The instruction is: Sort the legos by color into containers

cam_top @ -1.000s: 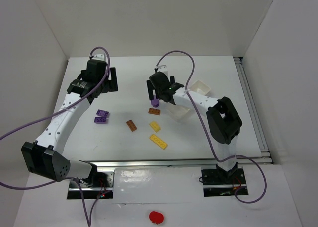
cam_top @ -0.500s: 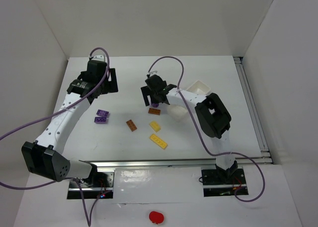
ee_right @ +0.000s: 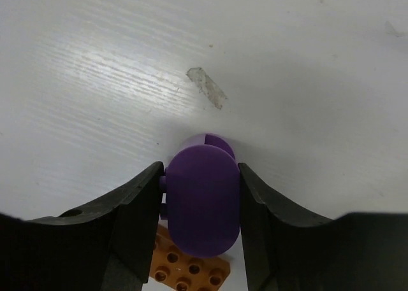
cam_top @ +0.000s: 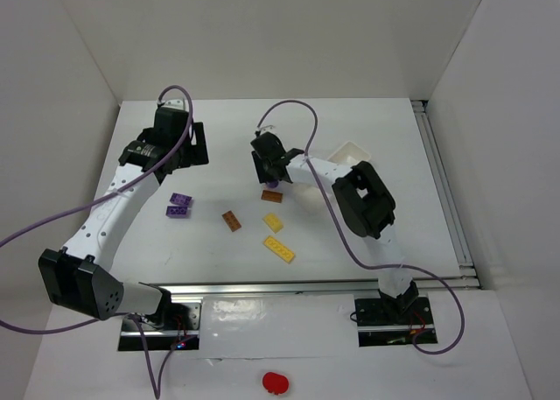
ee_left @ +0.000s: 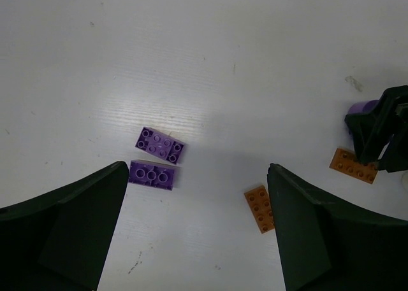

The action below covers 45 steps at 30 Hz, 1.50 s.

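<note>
My right gripper (ee_right: 199,176) is shut on a rounded purple lego (ee_right: 203,198), both fingers pressed against its sides, low over the table (ee_right: 268,62). An orange lego (ee_right: 191,269) lies just below it. In the top view this right gripper (cam_top: 271,176) is at mid-table with the purple lego (cam_top: 274,184) and the orange lego (cam_top: 271,195). My left gripper (ee_left: 197,170) hangs open above two purple legos (ee_left: 159,144) (ee_left: 152,175) and a second orange lego (ee_left: 260,208). Two yellow legos (cam_top: 274,221) (cam_top: 278,249) lie nearer the front. One white container (cam_top: 350,152) stands at the back right.
White walls close in the table on the left, back and right. A metal rail (cam_top: 442,190) runs along the right edge. The right arm's elbow (cam_top: 366,199) is folded over the table's right half. Purple cables (cam_top: 306,111) loop above both arms.
The right gripper has slid a little left and down and has shut on the rounded purple lego. Its elbow has folded in toward the centre. The left arm has not moved.
</note>
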Each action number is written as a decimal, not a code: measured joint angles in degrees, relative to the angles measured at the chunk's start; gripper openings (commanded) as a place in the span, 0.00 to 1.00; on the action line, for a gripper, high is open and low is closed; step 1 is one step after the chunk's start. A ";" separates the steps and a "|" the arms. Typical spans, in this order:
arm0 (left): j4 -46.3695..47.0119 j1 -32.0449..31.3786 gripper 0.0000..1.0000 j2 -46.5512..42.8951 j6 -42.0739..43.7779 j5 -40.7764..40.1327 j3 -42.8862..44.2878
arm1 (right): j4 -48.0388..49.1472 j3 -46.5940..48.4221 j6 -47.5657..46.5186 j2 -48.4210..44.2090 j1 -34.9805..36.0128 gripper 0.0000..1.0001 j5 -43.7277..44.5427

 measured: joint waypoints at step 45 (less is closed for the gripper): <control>-2.58 -0.02 1.00 5.25 -3.15 2.10 0.22 | 6.16 -25.44 -0.09 -34.53 -4.57 0.81 -3.08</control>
